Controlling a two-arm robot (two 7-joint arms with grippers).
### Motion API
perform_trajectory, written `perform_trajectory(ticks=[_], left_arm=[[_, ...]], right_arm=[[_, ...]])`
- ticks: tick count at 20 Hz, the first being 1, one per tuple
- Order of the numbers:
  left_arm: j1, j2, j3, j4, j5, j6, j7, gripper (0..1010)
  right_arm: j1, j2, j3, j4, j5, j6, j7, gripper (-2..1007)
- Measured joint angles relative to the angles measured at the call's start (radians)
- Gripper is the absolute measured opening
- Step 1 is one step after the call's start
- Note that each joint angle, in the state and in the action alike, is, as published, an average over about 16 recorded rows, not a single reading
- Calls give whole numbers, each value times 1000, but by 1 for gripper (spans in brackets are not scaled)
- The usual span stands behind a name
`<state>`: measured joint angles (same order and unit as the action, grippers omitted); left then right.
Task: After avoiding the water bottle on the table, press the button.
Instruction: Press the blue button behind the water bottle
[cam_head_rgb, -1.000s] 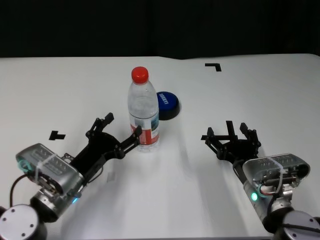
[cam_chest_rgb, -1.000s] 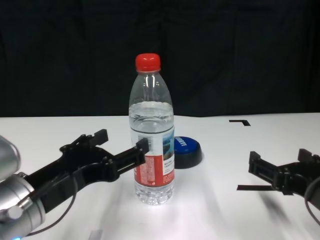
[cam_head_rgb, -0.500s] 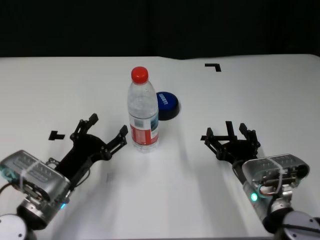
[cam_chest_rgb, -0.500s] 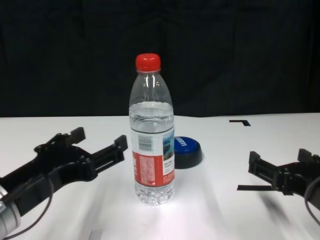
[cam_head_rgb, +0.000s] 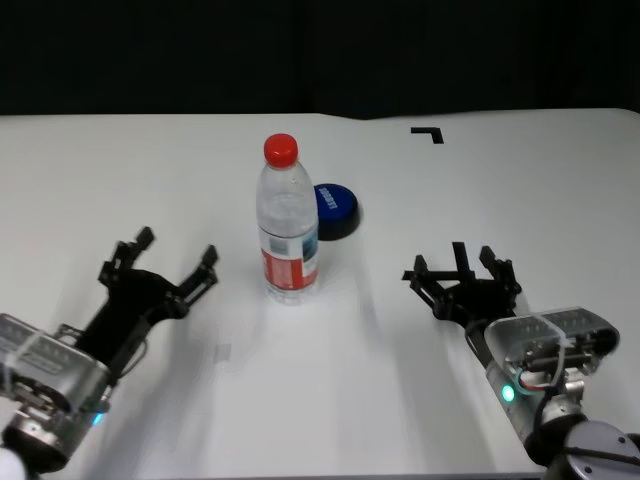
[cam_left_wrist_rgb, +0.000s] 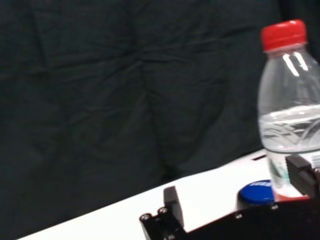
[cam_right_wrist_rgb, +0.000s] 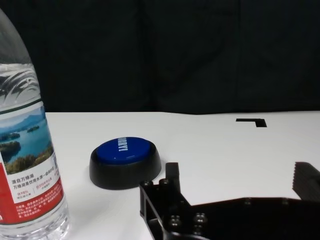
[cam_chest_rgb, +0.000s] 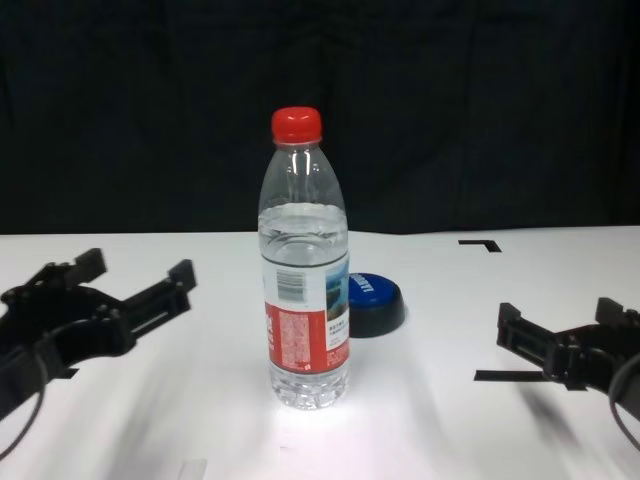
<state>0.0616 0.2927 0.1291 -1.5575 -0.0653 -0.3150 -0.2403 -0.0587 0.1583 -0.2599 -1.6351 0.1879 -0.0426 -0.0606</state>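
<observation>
Over the near left of the worktop (cam_head_rgb: 330, 390), the left gripper (cam_head_rgb: 160, 270) is hovering wide open, holding nothing, apart from the water bottle (cam_head_rgb: 288, 222). The right gripper (cam_head_rgb: 462, 268) is idling open too. The bottle is partly hiding the button (cam_head_rgb: 335, 210) behind it.

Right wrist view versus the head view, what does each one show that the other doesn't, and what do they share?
Only the right wrist view shows the water bottle's label picture, a lake landscape with printed text below it, and the button's dark base side-on.

Only the head view shows the bottle's red cap, the left tool, open and clear of the bottle on its left, and the open right tool whole.

Both show the bottle upright on the white table, the blue button beyond it, and the black corner tape mark.
</observation>
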Motion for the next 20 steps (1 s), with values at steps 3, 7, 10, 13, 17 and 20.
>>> perform_trajectory(ticks=[3,7,10,13,17,20], left_arm=[[17,-6,-22,-14,6,-1,13,1003],[41,-13,-52,-32,15,-2,28,1003],[61,-20,-73,-47,21,-2,38,1003],[82,-26,-93,-61,27,-3,46,1003],[111,-36,-117,-83,35,-4,55,1003],[132,-45,-130,-97,40,-4,61,1003]], right_arm=[[0,0,0,0,0,0,0,1003],[0,0,0,0,0,0,0,1003],[0,0,0,0,0,0,0,1003],[0,0,0,0,0,0,0,1003],[0,0,0,0,0,0,0,1003],[0,0,0,0,0,0,0,1003]])
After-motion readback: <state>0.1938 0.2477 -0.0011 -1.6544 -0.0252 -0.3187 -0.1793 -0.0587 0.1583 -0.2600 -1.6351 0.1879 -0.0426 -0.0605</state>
